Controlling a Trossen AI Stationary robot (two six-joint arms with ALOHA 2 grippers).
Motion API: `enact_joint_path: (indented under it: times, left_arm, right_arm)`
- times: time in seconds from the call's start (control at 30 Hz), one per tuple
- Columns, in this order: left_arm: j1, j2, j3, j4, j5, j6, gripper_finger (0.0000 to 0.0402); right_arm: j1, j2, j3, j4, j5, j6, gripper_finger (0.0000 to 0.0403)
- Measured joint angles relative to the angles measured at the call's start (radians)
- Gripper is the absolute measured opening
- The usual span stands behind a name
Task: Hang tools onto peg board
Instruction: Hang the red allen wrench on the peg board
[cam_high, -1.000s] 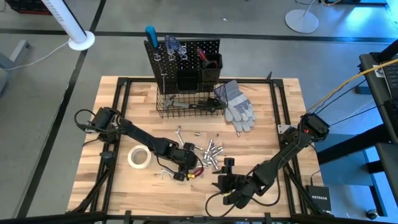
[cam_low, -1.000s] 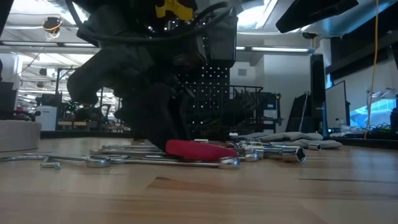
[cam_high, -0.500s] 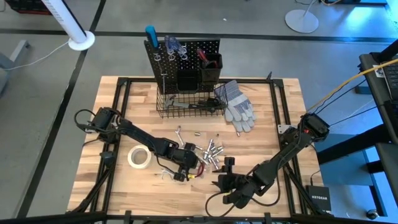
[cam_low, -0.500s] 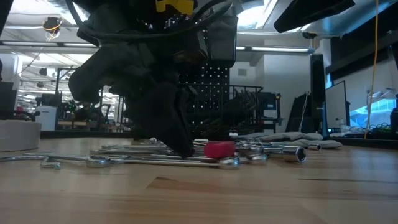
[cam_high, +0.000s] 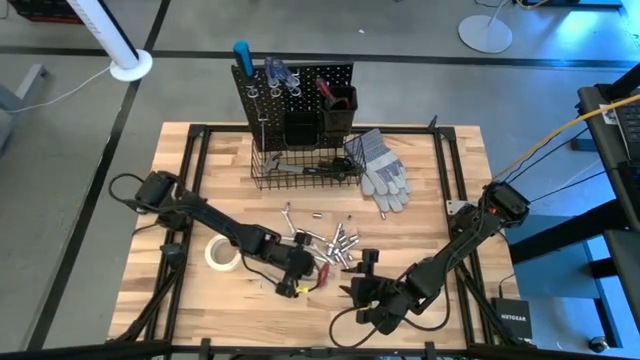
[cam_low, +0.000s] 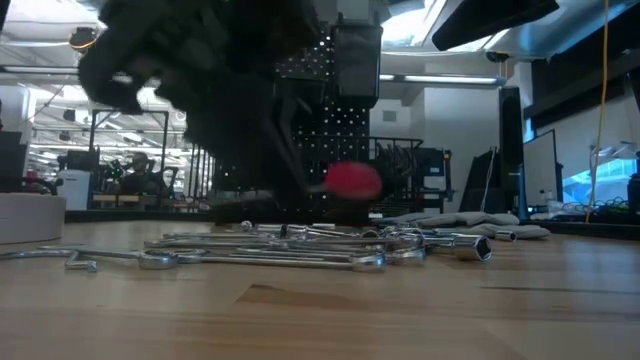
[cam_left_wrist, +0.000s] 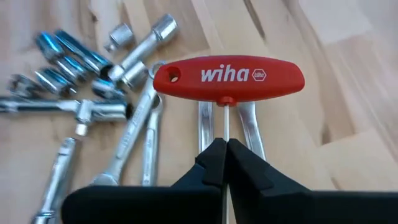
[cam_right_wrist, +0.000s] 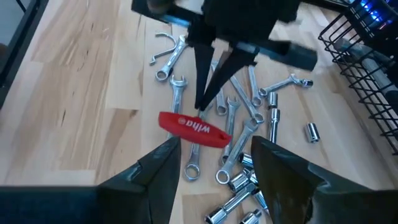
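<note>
Right now I have the left gripper (cam_left_wrist: 222, 163) pinched tight on the thin steel shaft of the red T-handled Wiha driver (cam_left_wrist: 228, 76), whose handle hangs clear above the scattered silver wrenches and sockets (cam_high: 335, 243), near the front edge of the light wooden surface (cam_high: 440, 190). My right gripper (cam_right_wrist: 214, 163) waits just beside them toward the front right corner, fingers spread apart. A white tape roll (cam_high: 222, 252) lies toward the front left. At the back edge stands the black perforated peg board (cam_high: 296, 95) with grey work gloves (cam_high: 381, 170) beside it. Beyond, I see grey floor and a white fan base (cam_high: 131, 67).
</note>
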Motion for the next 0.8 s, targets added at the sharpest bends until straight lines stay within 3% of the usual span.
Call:
enact_joint_path:
  times: [0.3,0.7,0.8]
  left_arm:
    - [-0.055,-0.125,0.003,-0.021,-0.151,0.006,0.0002]
    - [-0.105,-0.179,0.002,0.098,-0.252,0.071,0.0002]
    - [-0.101,-0.187,-0.052,0.229,-0.256,0.085,0.0002]
  right_arm:
    - [0.009,-0.037,0.000,-0.006,0.020,0.007,0.0202]
    - [0.114,-0.064,0.000,-0.091,0.309,0.101,0.0201]
    - [0.117,-0.064,0.000,-0.119,0.338,0.144,0.0201]
